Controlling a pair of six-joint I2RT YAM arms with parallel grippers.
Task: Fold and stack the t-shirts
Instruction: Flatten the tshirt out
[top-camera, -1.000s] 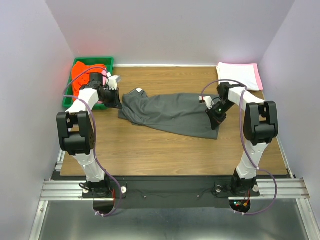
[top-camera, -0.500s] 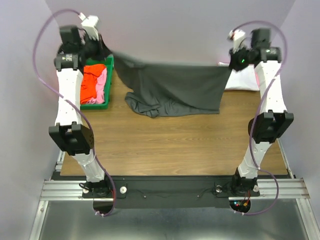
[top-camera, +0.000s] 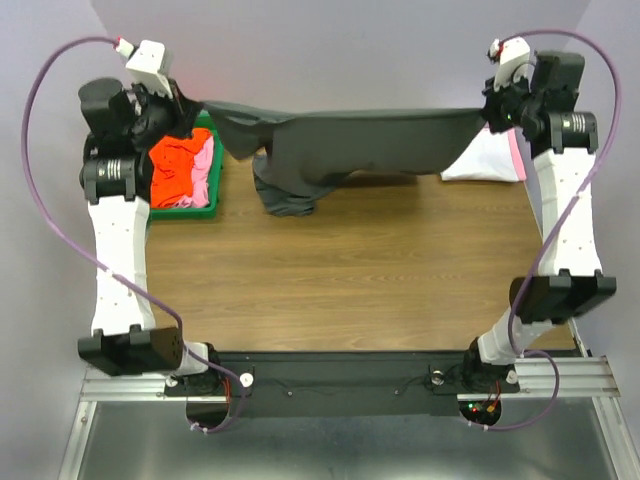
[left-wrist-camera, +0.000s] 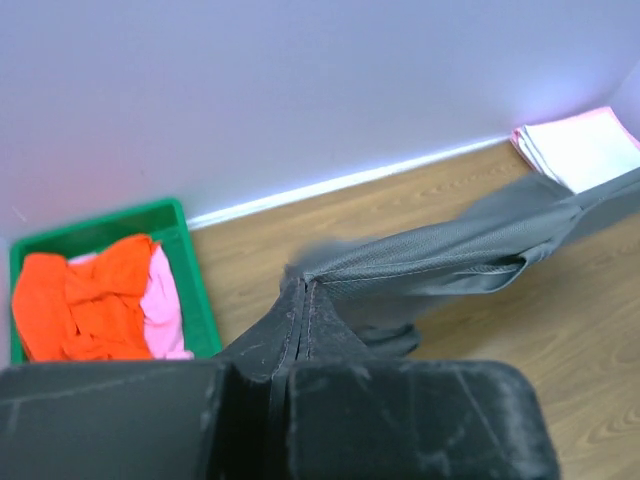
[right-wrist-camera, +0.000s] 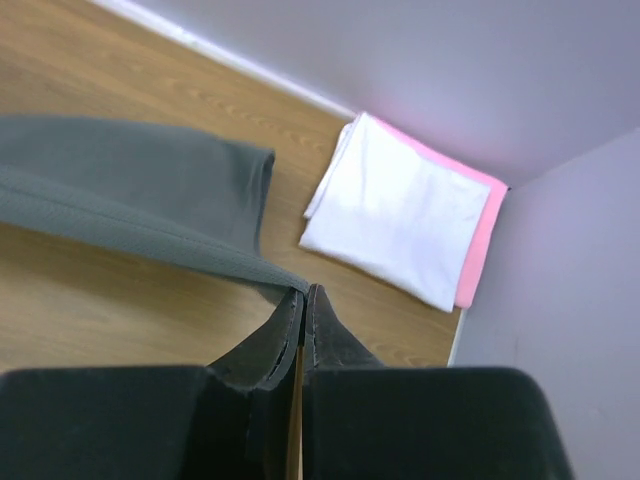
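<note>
A dark charcoal grey t-shirt (top-camera: 350, 140) hangs stretched in the air between my two grippers, high over the back of the table; its lower part droops to the wood at the left. My left gripper (top-camera: 195, 103) is shut on one corner of it, seen close in the left wrist view (left-wrist-camera: 302, 285). My right gripper (top-camera: 484, 112) is shut on the other corner, seen in the right wrist view (right-wrist-camera: 302, 290). A folded white t-shirt (right-wrist-camera: 395, 208) lies on a folded pink one (right-wrist-camera: 482, 230) at the back right. Orange-red (top-camera: 177, 170) and pink shirts lie in the bin.
A green plastic bin (top-camera: 215, 190) stands at the back left by the wall. The folded stack (top-camera: 490, 158) sits in the back right corner. Purple walls close in the table on three sides. Both arms are raised high.
Both grippers have risen further and moved apart, pulling the grey t-shirt taut. More of the shirt has lifted off the table; only its lower left part still hangs to the wood.
</note>
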